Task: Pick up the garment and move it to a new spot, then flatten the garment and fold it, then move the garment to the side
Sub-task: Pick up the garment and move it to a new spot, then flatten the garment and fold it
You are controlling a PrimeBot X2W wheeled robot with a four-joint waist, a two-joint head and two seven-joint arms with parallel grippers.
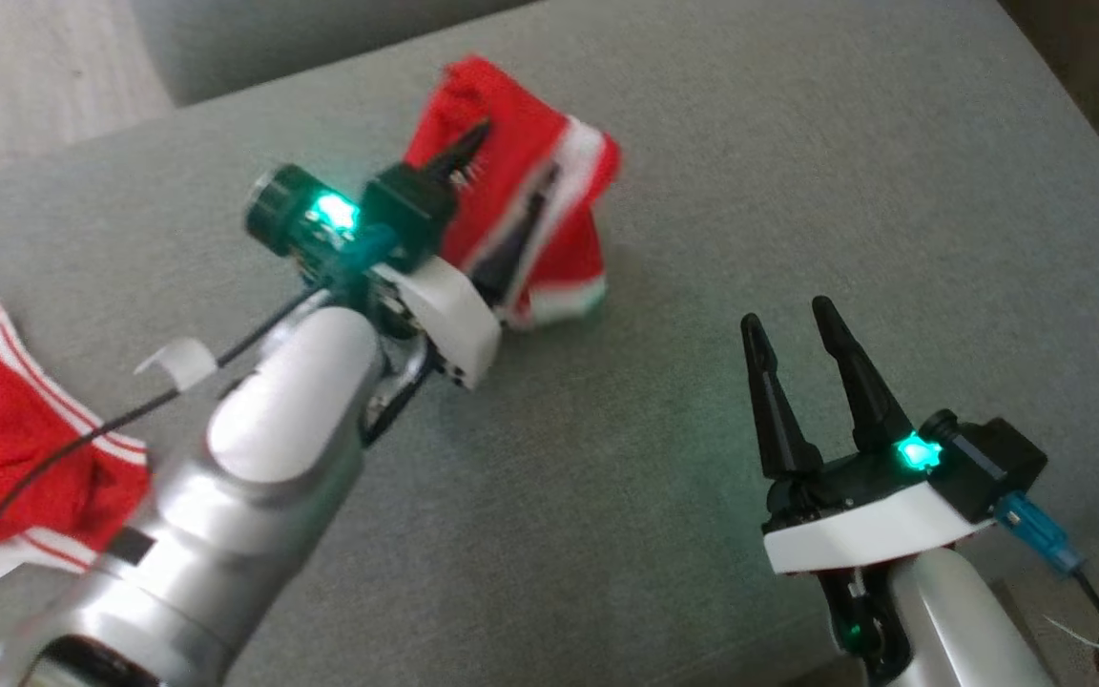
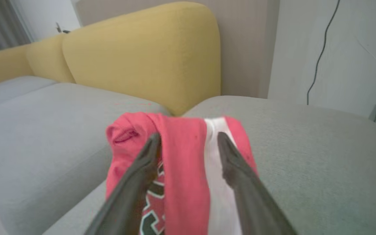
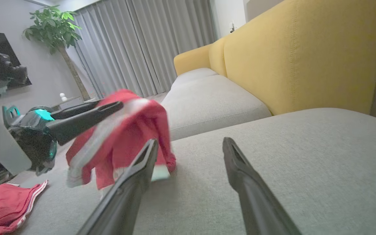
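Observation:
The garment (image 1: 564, 253) is a red jersey with white trim, bunched up and blurred above the grey sofa seat (image 1: 798, 172). My left gripper (image 1: 516, 153) is up in the cloth with its jaws spread wide. In the left wrist view the garment (image 2: 181, 156) hangs between the two parted fingers (image 2: 142, 169). My right gripper (image 1: 788, 317) stands open to the right, apart from the cloth, with nothing in it. The right wrist view shows the garment (image 3: 132, 137) draped under the left gripper (image 3: 109, 104), just left of my right gripper (image 3: 190, 142).
A second red cloth with white stripes (image 1: 6, 429) lies at the seat's left edge, also seen low in the right wrist view (image 3: 5, 202). Yellow backrests (image 2: 142, 55) rise behind the seat. A gap separates this seat from the neighbouring grey cushion (image 3: 207, 98).

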